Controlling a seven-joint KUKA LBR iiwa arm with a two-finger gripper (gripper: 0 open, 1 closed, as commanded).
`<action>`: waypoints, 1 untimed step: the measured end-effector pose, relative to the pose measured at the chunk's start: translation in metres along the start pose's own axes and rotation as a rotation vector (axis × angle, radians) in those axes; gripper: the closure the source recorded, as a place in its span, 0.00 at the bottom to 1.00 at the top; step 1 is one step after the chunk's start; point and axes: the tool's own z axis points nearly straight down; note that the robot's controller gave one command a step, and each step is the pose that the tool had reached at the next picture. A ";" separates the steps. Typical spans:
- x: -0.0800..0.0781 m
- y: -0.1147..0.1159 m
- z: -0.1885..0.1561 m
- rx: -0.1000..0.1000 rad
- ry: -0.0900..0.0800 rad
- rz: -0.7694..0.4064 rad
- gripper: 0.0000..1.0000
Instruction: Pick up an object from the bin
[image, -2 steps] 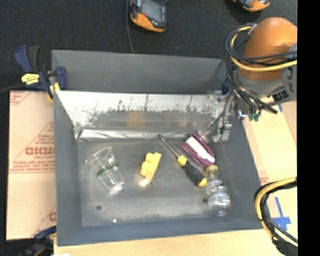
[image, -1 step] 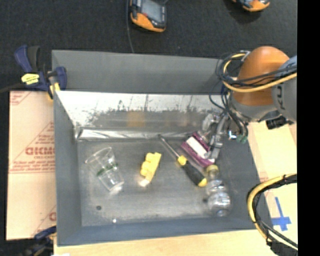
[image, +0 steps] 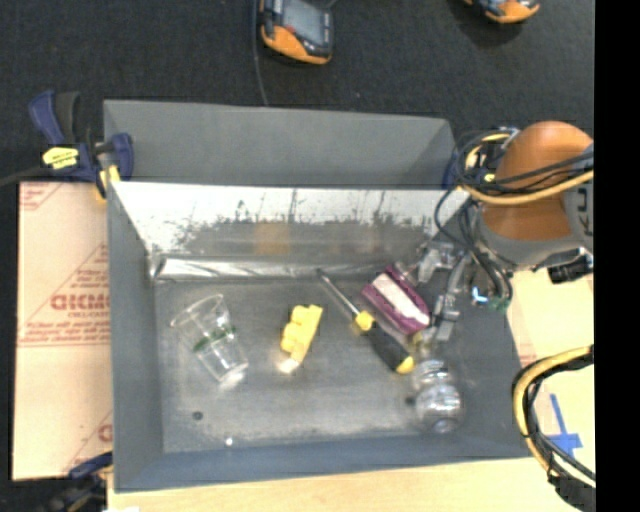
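As every item lies on the floor of the bin (image: 330, 405), the pick is judged not yet made; the grasp and the lift remain. Nearest the camera, a clear plastic container (image: 436, 398) lies by the right wall. Beyond it lies a black tool with yellow ends (image: 385, 348), then a purple-and-white packet (image: 395, 303). The gripper (image: 438, 322) stands low in the bin, just beside the packet's right edge and on the far side of the container. Whether it is open or closed cannot be told. A yellow block (image: 300, 330) and a clear cup (image: 212, 342) lie well apart to the left.
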 end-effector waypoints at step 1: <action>0.033 0.003 0.046 -0.003 0.009 0.096 0.00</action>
